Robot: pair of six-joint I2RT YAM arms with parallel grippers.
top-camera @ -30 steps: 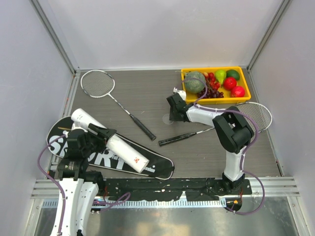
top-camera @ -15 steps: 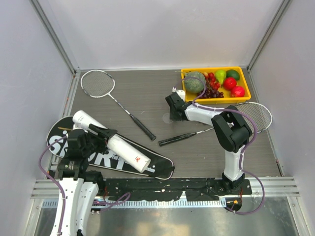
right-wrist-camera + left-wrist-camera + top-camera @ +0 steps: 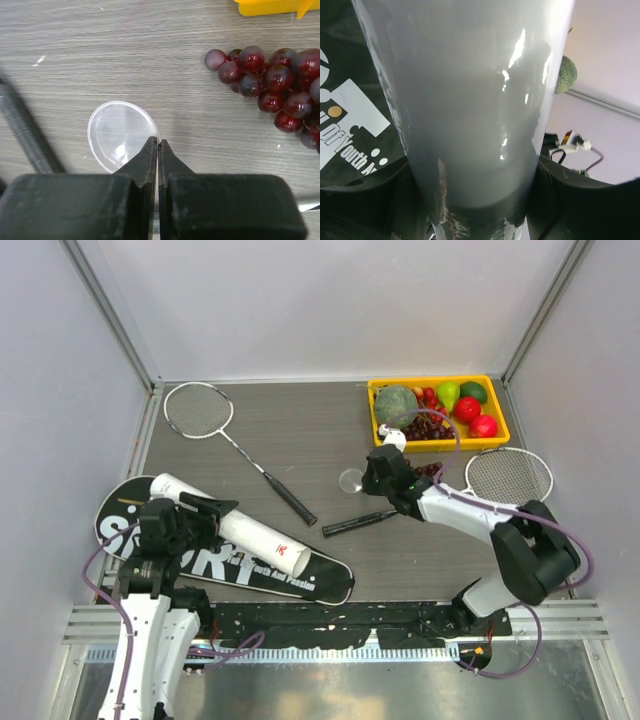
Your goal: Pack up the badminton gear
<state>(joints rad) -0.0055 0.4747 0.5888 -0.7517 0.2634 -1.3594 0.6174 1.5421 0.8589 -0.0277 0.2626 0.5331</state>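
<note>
Dark wood-grain desk (image 3: 300,440), pale walls on three sides.

- Left end effector (image 3: 205,518): clamped round the mid-length of the white tube (image 3: 255,538), jaws wide. The wrist view is filled by the tube's glossy wall, with a jaw on either side. Under it lies the black SPORT bag (image 3: 322,582), with the tube held above it.
- Tube's long axis: diagonal, one end beyond this end effector and to its left, the other nearer than it and to its right.
- First racket (image 3: 243,453): beyond the left end effector, apart from it, untouched.
- Second racket (image 3: 350,523): its handle lies just left of the right end effector and slightly nearer.
- Right end effector (image 3: 157,145): fully closed, tips meeting at the rim of the clear round lid (image 3: 120,135), which is raised off the desk just to its left. The rim is nipped between them.
- Grape bunch (image 3: 275,75): loose on the desk to its right. Yellow tray (image 3: 480,444) beyond.

Key relation: I take the lid for the tube's cap. The tube's end lies well to the left of the right end effector, pointing to the nearer side of it. The right arm is much nearer the lid.

Change from a second ago: right jaws were part open and sat closer to the tray's corner, elbow high. Now they are closed, the arm swung low to the right, and the lid has risen and moved slightly rightward. The tube is held a little flatter above the bag; the left grip is unchanged.
</note>
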